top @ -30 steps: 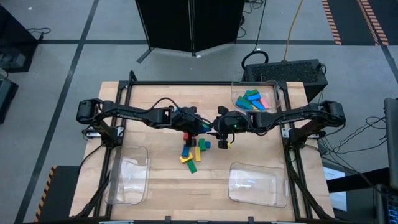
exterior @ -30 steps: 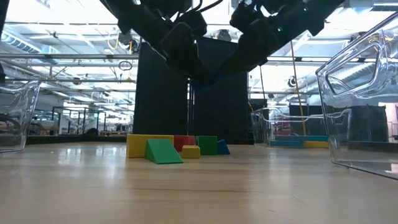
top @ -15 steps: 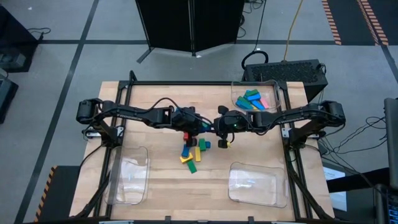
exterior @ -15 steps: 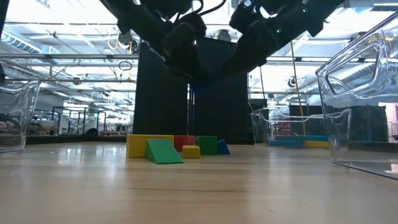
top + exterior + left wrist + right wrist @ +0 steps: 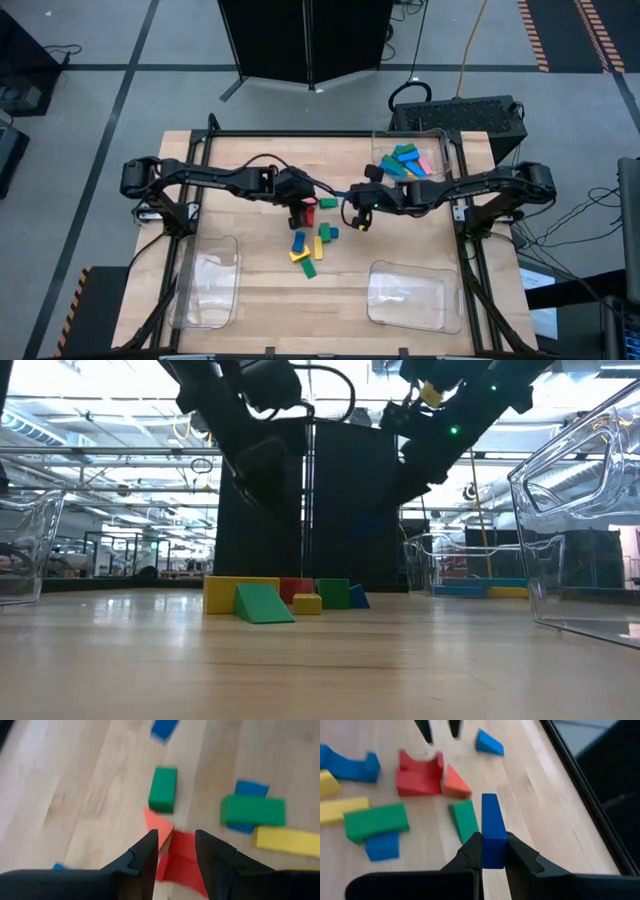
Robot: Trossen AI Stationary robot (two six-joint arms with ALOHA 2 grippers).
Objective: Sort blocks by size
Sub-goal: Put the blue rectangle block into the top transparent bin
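A loose cluster of blocks [image 5: 312,245] lies at the table's middle: a red arch block [image 5: 419,775], an orange wedge [image 5: 456,784], green blocks [image 5: 465,820], yellow and blue ones. My right gripper [image 5: 353,215] is above the cluster's right side, shut on a blue block [image 5: 492,832]. My left gripper [image 5: 300,217] is open above the red arch block [image 5: 181,862] and the orange wedge [image 5: 159,824], clear of both. Its fingers also show in the right wrist view [image 5: 440,727]. My right gripper pinches the blue block between its two fingers by the two broad faces at its lower end [image 5: 493,855]. The fingers slant down toward the table. The block juts out past the fingertips on edge, lifted clear of the table.
A clear tray [image 5: 436,140] at the far right holds several blocks. Two more clear trays stand at the near left [image 5: 207,285] and the near right [image 5: 405,295]. A black frame rail [image 5: 580,780] runs along the table's edge beyond the cluster.
The two grippers have drawn apart above the cluster: my left gripper toward the table's left and near edge, my right gripper down and slightly toward the right, with the blue block held. The blocks on the table have stayed put.
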